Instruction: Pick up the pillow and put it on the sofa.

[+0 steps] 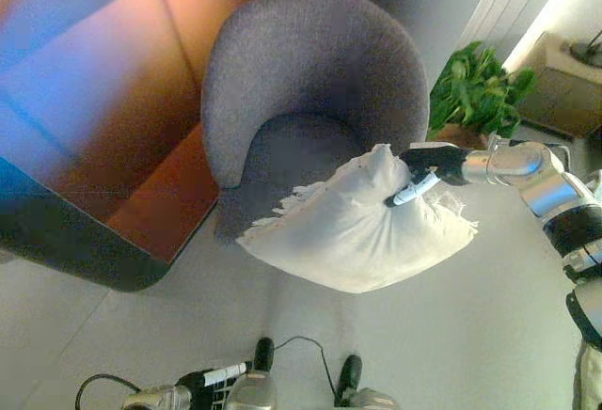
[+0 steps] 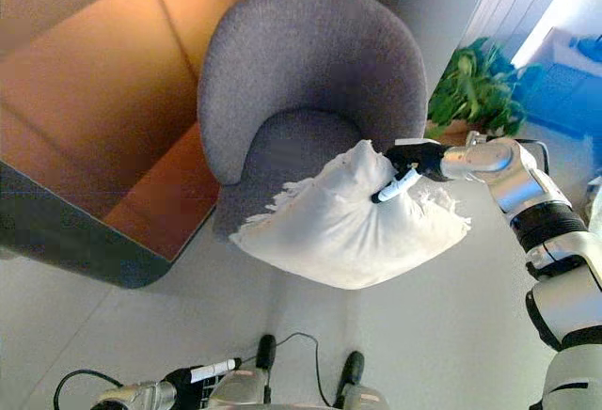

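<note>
One landmark: grey sofa (image 1: pixel 315 81), a round tub chair with a curved back, standing on pale floor (image 1: pixel 113 335).
Partition: orange-brown upright partition just left of the sofa, dark edge along its near side.
Pillow: white pillow (image 1: pixel 353 231) with fringed edges, held up in the air at the sofa's front right, overlapping the seat's front edge, tilted, not resting on the seat.
Plant: green potted plant (image 1: pixel 475 90) right of the sofa, near the wall.
Right hand: right hand (image 1: pixel 435 167), fingers pinched on the pillow's top corner, carrying it, just right of the sofa seat.
Left hand: left hand (image 1: pixel 202 384) low at the near edge, well in front of the sofa; finger pose, cannot tell.
</note>
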Tool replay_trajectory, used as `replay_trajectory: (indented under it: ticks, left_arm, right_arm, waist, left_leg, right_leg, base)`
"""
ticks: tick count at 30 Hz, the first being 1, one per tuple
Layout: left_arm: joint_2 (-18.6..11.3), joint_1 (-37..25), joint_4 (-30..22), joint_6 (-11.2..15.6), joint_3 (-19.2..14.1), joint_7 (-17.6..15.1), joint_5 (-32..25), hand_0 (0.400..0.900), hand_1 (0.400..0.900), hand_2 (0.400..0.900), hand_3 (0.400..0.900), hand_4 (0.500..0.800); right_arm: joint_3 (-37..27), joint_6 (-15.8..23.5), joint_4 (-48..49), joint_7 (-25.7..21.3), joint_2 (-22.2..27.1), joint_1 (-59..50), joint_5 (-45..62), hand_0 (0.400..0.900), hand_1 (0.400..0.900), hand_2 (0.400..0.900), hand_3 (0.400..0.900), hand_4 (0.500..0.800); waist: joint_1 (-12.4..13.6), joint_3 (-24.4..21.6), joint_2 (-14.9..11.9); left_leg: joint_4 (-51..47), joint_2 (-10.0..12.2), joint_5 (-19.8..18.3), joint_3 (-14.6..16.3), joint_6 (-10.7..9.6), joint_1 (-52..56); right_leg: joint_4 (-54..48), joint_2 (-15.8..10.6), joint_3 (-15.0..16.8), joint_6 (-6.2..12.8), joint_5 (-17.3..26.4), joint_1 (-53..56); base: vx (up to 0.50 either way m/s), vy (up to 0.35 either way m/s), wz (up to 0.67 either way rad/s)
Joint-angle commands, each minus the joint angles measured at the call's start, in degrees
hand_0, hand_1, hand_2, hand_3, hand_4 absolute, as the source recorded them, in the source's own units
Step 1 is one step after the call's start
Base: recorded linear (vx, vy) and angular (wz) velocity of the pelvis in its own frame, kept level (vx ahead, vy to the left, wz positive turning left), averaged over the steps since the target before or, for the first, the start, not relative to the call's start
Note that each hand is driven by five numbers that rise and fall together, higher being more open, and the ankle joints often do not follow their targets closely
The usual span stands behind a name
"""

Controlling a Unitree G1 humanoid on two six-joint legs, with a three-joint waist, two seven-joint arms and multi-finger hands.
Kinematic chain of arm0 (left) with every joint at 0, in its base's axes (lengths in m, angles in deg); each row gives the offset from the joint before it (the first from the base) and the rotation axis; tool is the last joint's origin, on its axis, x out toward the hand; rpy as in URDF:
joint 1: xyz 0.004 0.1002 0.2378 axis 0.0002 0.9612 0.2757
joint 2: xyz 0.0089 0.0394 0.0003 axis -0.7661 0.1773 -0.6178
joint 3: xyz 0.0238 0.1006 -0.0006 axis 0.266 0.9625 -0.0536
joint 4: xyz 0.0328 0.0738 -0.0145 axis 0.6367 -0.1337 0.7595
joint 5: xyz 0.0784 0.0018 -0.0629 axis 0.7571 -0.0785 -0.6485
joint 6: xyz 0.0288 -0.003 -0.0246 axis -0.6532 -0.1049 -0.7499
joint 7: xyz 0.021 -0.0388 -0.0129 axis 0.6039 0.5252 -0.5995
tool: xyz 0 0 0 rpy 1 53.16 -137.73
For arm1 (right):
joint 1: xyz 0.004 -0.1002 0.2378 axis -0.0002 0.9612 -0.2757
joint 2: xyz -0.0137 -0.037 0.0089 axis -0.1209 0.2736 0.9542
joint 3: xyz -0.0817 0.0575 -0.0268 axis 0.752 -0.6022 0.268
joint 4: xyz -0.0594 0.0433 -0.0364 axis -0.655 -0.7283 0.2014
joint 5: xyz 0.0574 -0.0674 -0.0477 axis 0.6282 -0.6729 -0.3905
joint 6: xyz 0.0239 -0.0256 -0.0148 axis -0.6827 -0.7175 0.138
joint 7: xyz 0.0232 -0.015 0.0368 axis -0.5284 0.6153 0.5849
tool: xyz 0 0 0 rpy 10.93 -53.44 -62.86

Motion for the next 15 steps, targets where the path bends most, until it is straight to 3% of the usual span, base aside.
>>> replay_trajectory:
  ticks: [1, 7, 11, 15]
  left_arm:
    - [0.8, 2.2, 5.5, -2.8, 4.1, 3.0, 2.5, 0.9, 0.9, 0.9, 0.9, 0.8]
    - [2.0, 2.0, 6.3, -4.5, 4.2, 2.0, 1.9, 0.9, 0.9, 0.9, 0.9, 0.8]
    - [2.4, 2.2, 6.2, -6.1, 4.6, 1.1, -0.1, 0.9, 0.9, 0.9, 0.9, 0.8]
    - [2.6, 2.3, 6.8, -7.4, 4.8, 0.9, -0.9, 0.9, 0.9, 0.9, 0.9, 0.8]
  right_arm:
    - [0.4, -0.4, -1.6, -0.8, -1.4, -15.3, 10.5, 0.4, 0.4, 0.4, 0.4, 0.5]
    - [-1.8, -7.1, -4.3, -7.1, -5.4, -18.3, 13.1, 0.4, 0.4, 0.4, 0.4, 0.5]
    - [-3.9, -11.2, -7.5, -13.9, -5.3, -19.2, 15.0, 0.4, 0.4, 0.4, 0.4, 0.5]
    - [-6.1, -12.8, -11.5, -18.2, -4.6, -20.6, 15.8, 0.4, 0.4, 0.4, 0.4, 0.5]
  waist:
    - [2.0, -6.6, -3.0]
    - [2.9, -7.6, -3.1]
    - [3.2, -7.8, -3.1]
    - [3.7, -7.5, -3.1]
  left_leg:
    - [-0.4, -2.1, -4.3, 1.7, -0.6, 1.6]
    - [-0.4, -2.3, -4.8, 1.2, -0.5, 2.7]
    - [-0.4, -2.3, -4.9, 1.0, -0.4, 3.3]
    - [-0.4, -2.4, -5.1, 0.3, -0.3, 3.7]
  right_leg:
    - [0.2, -0.1, -3.7, 2.57, -2.7, 3.9]
    - [0.0, -0.3, -4.0, 2.64, -3.0, 5.4]
    - [0.0, -0.4, -3.8, 2.69, -3.0, 6.2]
    - [0.0, -0.3, -3.8, 2.62, -3.3, 6.8]
  base:
    - [0.08, 0.076, 0.03]
    - [0.07, 0.087, 0.06]
    - [0.1, 0.082, 0.1]
    - [0.12, 0.072, 0.18]
